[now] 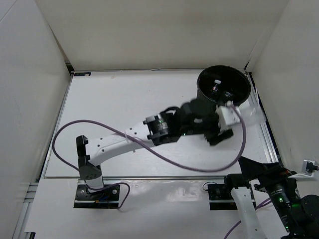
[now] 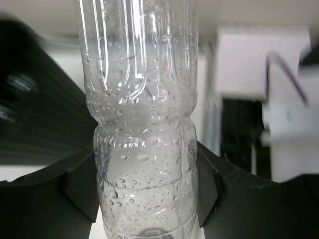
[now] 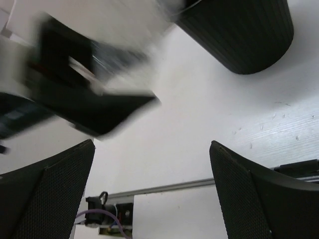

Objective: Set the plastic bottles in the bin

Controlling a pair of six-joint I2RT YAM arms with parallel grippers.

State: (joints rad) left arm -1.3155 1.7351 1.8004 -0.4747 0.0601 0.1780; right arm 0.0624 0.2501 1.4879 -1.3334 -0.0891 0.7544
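A plain clear plastic bottle [image 2: 139,99], beaded with droplets inside, is held sideways between my left gripper's [image 2: 144,184] jaws. Both pads [image 2: 82,191] press against its lower body, so the left gripper is shut on it. In the top view the left gripper [image 1: 238,119] reaches across to just in front of the black bin [image 1: 207,99], and the bottle shows only as a faint clear shape [image 1: 250,115]. The bin's ribbed wall [image 2: 35,124] fills the left of the left wrist view. Something glints inside the bin. My right gripper [image 3: 149,189] is open and empty.
White walls enclose the table on three sides. A purple cable [image 1: 164,157] trails from the left arm across the table. The right arm [image 1: 279,194] stays at the near right corner, beside a metal rail [image 3: 164,188]. The blurred left arm [image 3: 79,99] crosses the right wrist view.
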